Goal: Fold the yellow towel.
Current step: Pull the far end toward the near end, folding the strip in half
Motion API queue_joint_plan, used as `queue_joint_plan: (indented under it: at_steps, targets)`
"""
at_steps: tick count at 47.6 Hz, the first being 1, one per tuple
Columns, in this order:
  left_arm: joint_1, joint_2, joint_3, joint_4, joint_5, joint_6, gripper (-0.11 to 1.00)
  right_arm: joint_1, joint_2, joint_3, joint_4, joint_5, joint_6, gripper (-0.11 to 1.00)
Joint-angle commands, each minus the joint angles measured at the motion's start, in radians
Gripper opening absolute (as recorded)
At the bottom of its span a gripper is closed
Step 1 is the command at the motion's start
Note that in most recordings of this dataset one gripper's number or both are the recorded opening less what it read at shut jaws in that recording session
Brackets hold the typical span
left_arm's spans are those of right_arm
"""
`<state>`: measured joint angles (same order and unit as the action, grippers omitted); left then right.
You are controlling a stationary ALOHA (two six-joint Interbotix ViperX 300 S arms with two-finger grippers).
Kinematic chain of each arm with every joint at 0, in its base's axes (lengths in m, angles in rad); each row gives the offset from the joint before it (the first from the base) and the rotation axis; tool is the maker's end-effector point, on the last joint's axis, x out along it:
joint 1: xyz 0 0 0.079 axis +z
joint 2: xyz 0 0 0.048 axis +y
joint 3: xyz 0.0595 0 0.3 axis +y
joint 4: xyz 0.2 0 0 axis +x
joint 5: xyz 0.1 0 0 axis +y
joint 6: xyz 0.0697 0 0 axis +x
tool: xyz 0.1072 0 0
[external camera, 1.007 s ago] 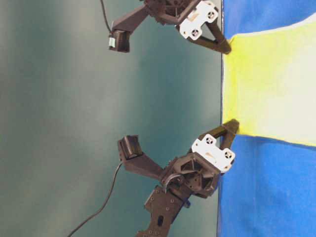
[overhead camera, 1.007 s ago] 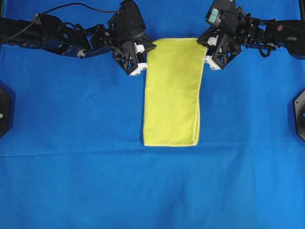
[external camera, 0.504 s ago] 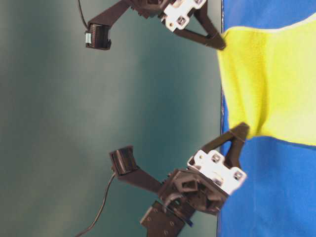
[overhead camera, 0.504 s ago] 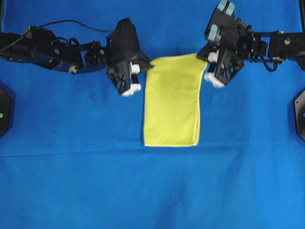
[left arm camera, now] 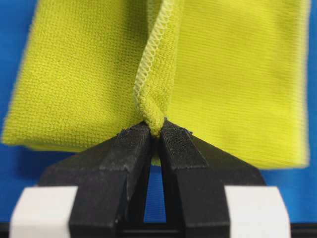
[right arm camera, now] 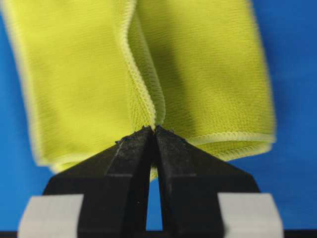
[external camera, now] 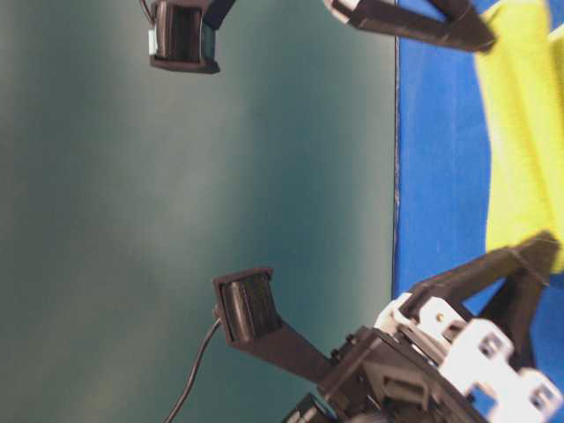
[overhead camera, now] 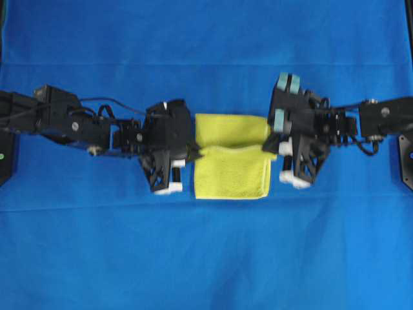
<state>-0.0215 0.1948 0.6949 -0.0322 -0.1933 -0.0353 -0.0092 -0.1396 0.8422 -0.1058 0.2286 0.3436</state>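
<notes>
Blue cover (overhead camera: 206, 258) bare along near side and far side of overhead view; free passage there. Middle band blocked: towel (overhead camera: 232, 169) at centre, left gripper (overhead camera: 195, 154) touching its left edge, right gripper (overhead camera: 268, 147) touching its right edge, both arms spanning out to table sides.

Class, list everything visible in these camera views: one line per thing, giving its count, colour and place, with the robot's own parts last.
yellow towel: one, yellow-green with paler hem, centre of the cover, partly folded over, corners pinched at both sides.
table cover: one, blue, under everything.
backdrop: one, dark green, table-level view.
left gripper: one, black and white, left of the towel, fingers shut on its hem.
right gripper: one, black and white, right of the towel, fingers shut on its hem.
</notes>
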Motion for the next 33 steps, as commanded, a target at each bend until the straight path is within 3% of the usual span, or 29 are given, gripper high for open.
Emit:
queue_joint_plan:
  at_steps: [1,25,28,33]
  targets:
    - [-0.031,-0.015,-0.012,-0.002,0.0,-0.005,0.04,0.025,0.009,-0.009,0.014,-0.008,0.002,0.04]
    - [-0.044,0.025,-0.044,-0.002,-0.008,-0.006,0.06,0.044,0.069,-0.012,0.014,-0.066,0.028,0.04]
    - [-0.051,0.026,-0.049,-0.002,-0.008,-0.006,0.17,0.054,0.067,-0.012,0.014,-0.071,0.028,0.04]
    - [-0.063,0.026,-0.051,-0.002,-0.008,-0.005,0.46,0.074,0.071,-0.015,0.014,-0.081,0.028,0.05]
